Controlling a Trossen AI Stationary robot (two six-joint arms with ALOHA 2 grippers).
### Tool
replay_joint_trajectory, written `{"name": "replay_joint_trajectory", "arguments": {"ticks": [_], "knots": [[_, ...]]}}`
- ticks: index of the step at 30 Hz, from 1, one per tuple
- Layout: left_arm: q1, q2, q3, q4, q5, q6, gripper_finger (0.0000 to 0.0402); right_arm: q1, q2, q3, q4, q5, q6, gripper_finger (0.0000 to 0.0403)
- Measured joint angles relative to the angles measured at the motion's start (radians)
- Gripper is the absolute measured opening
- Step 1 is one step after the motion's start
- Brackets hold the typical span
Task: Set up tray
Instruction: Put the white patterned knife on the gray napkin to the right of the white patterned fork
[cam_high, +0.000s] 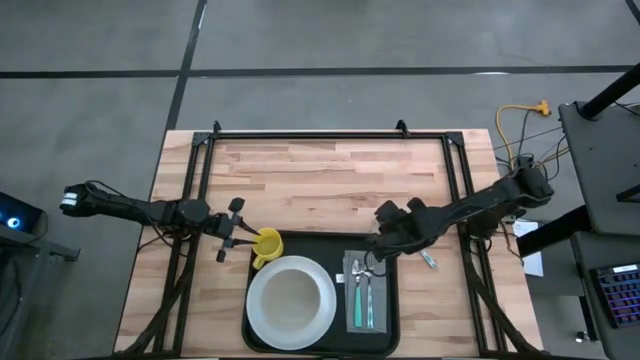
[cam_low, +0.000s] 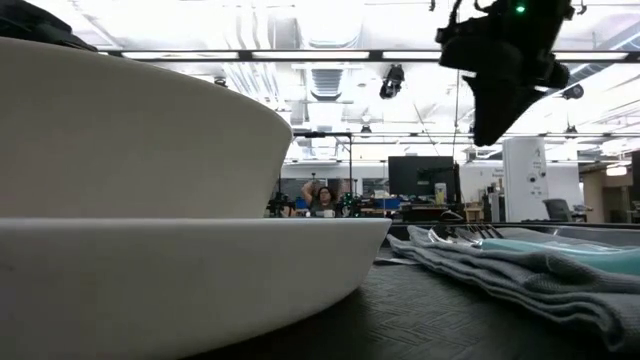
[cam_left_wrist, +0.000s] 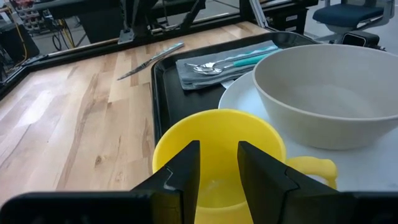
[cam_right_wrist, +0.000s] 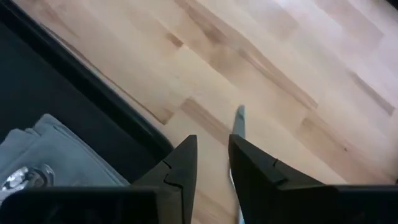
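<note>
Left hand (cam_high: 243, 240) has its fingers parted at the yellow cup's (cam_high: 268, 244) rim at the tray's (cam_high: 392, 300) far-left corner. Tray lies near-centre on the worktop (cam_high: 330, 180). Right hand (cam_high: 381, 251), fingers narrowly parted and empty, hovers over the tray's far-right corner.

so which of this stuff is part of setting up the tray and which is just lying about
Part of the job:
tray
yellow cup
white plate
bowl
grey napkin
spoon
fork
knife on the table

Just lying about:
yellow cable
paper sheet
</note>
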Motion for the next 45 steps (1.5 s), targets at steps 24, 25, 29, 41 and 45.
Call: {"name": "replay_joint_trajectory", "arguments": {"ticks": [24,25,29,41,45], "knots": [[0.0,0.0,0.0,0.0,0.0,0.0,0.0094,0.013,-0.167,-0.348,0.158,-0.3,0.046,0.0078],[0.0,0.0,0.0,0.0,0.0,0.0,0.0094,0.014,-0.167,-0.357,0.158,-0.311,0.046,0.008],[0.0,0.0,0.0,0.0,0.0,0.0,0.0094,0.014,-0.168,-0.379,0.158,-0.34,0.037,0.0084],[0.0,0.0,0.0,0.0,0.0,0.0,0.0094,0.014,-0.179,-0.403,0.161,-0.388,0.028,0.0069],[0.0,0.0,0.0,0.0,0.0,0.0,0.0094,0.014,-0.205,-0.442,0.175,-0.391,0.03,0.007]]}}
